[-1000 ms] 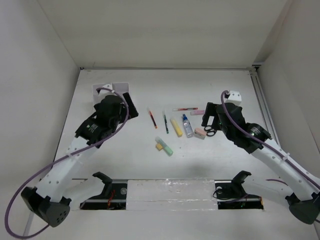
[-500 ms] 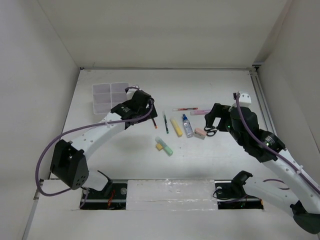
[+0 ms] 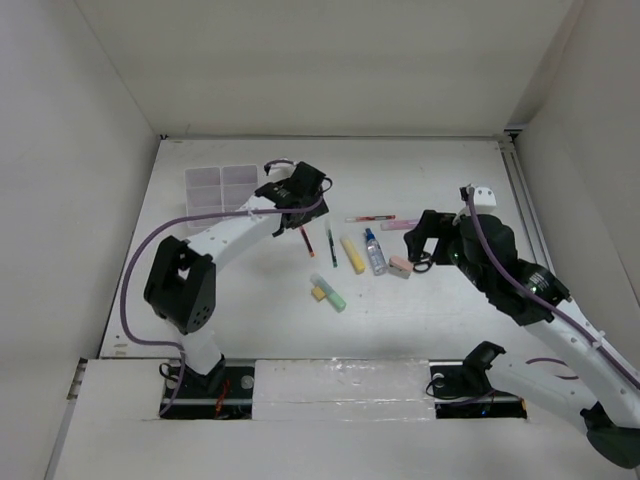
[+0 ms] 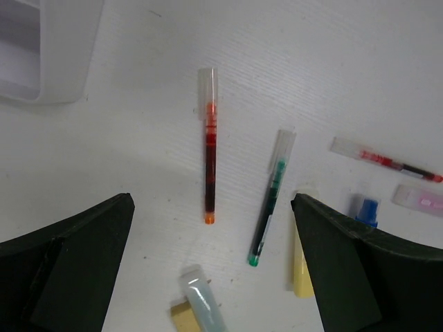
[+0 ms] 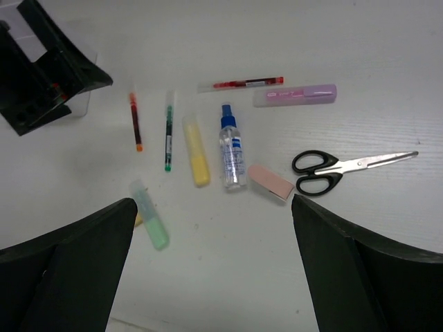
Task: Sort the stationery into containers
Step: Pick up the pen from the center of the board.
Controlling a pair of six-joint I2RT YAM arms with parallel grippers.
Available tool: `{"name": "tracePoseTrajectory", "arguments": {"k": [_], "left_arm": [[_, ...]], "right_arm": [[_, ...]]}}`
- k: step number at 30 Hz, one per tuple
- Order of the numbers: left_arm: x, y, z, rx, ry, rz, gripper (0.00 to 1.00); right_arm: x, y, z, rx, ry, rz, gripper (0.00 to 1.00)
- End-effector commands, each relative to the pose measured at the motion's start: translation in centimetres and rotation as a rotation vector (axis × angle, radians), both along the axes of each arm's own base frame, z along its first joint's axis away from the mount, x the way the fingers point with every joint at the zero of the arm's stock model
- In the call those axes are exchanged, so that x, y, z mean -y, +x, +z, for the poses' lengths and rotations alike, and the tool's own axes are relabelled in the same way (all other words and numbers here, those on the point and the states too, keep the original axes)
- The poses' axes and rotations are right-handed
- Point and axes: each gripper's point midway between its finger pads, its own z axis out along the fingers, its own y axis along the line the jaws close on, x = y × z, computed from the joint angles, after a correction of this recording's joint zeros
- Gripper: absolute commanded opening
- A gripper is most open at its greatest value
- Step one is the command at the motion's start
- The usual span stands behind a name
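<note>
Near the red pen (image 4: 208,155), the left claw (image 3: 305,200) (jaws spread wide), empty.

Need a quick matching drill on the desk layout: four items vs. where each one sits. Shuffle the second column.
Column 1
1. scissors
2. yellow highlighter
3. green highlighter
4. organiser tray

Column 2
A. lying alongside the blue-capped bottle
B. far left in the top view, apart from the loose items
C. right end of the spread, blades pointing away from the rest
D. lowest of the spread in the top view, tan eraser beside it

Pairs: 1-C, 2-A, 3-D, 4-B
</note>
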Motion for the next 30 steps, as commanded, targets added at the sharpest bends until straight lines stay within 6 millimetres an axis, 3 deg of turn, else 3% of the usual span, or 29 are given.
{"name": "tracePoseTrajectory", "arguments": {"k": [1,3,4,7,8,11,14,22,30], "left_arm": [[-0.6,1.2,-0.8,-0.021,0.057,0.102,0.99],[0.1,2.2,-0.7,-0.017,0.047,0.111,0.97],[0.4,2.2,-2.0,-0.051,0.064,0.107,0.97],[0.9,3.1,-2.8,-0.072,0.059,0.107,0.96],[0.8,2.9,-4.1,-0.101,0.074,0.118,0.95],[1.0,3.0,-5.5,-0.128,0.081,0.121,0.94],[0.8,3.3,-6.0,-0.138,0.079,0.145,0.90],[0.1,3.3,-8.8,-0.193,0.094,0.166,0.64],[0.5,3.0,-10.1,-0.227,0.090,0.147,0.59]], "right_arm": [[-0.8,0.4,2.0,0.067,0.053,0.032,1.00],[-1.0,0.1,1.7,0.063,0.056,0.045,1.00],[-1.2,0.1,1.9,0.068,0.065,0.054,1.00],[-1.3,-0.3,2.4,0.079,0.085,0.076,1.00],[-1.3,-0.3,2.4,0.079,0.085,0.076,1.00],[-1.4,-0.5,2.5,0.085,0.094,0.086,1.00],[-1.3,-0.6,2.3,0.086,0.095,0.086,1.00],[-1.4,-0.9,2.1,0.083,0.098,0.096,1.00],[-1.5,-0.8,2.3,0.090,0.103,0.096,1.00]]}}
